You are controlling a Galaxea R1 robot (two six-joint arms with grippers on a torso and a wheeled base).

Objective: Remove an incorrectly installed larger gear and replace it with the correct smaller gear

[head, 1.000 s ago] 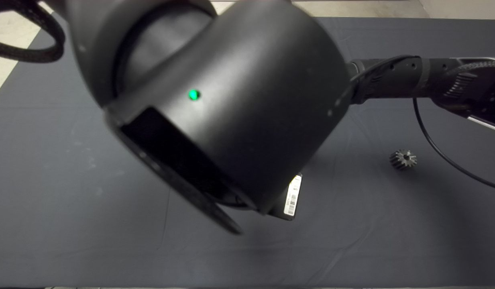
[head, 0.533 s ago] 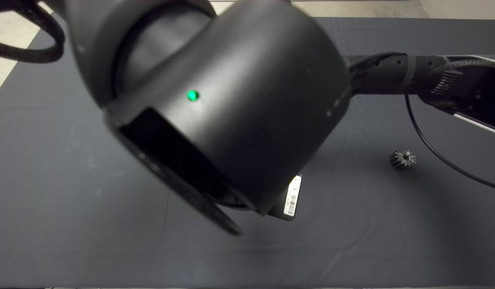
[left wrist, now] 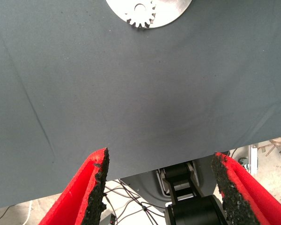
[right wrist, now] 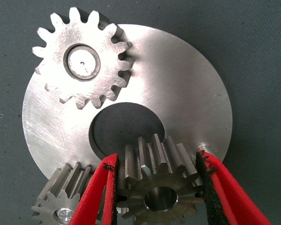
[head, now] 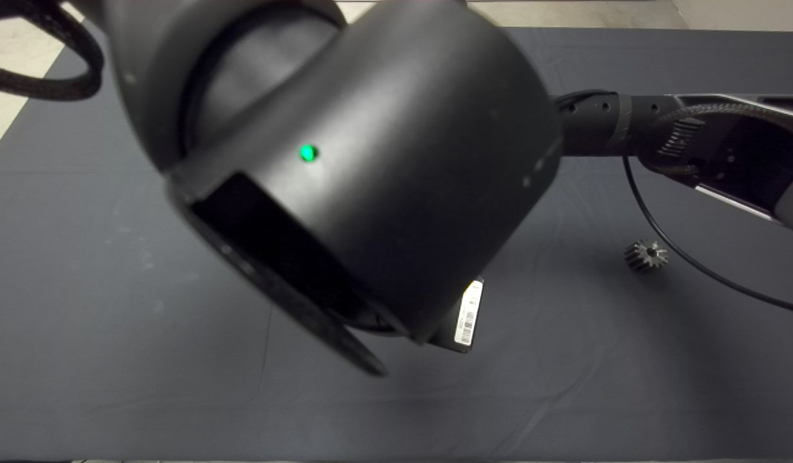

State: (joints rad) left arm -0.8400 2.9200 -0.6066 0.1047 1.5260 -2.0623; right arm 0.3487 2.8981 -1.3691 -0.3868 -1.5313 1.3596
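In the right wrist view my right gripper (right wrist: 157,157) is shut on the smaller gear (right wrist: 154,185), dark grey with a centre hole. It hangs over the edge of a round steel plate (right wrist: 178,93), close to a small pin (right wrist: 203,147). Two bright silver gears (right wrist: 82,61) (right wrist: 61,208) sit on that plate. The larger gear (head: 646,255), with long pointed teeth, lies alone on the mat at the right. My left gripper (left wrist: 159,157) is open and holds nothing, hovering above the mat a little way from the plate (left wrist: 171,11).
The bulky black left arm (head: 345,167) fills the middle of the head view and hides the plate and both grippers there. The right arm (head: 679,128) and its thin cable (head: 692,263) pass above the larger gear. The plate has a wide centre hole (right wrist: 126,126).
The right arm has slid to the left in the head view, further behind the left arm. The larger gear on the mat and the left arm have not moved.
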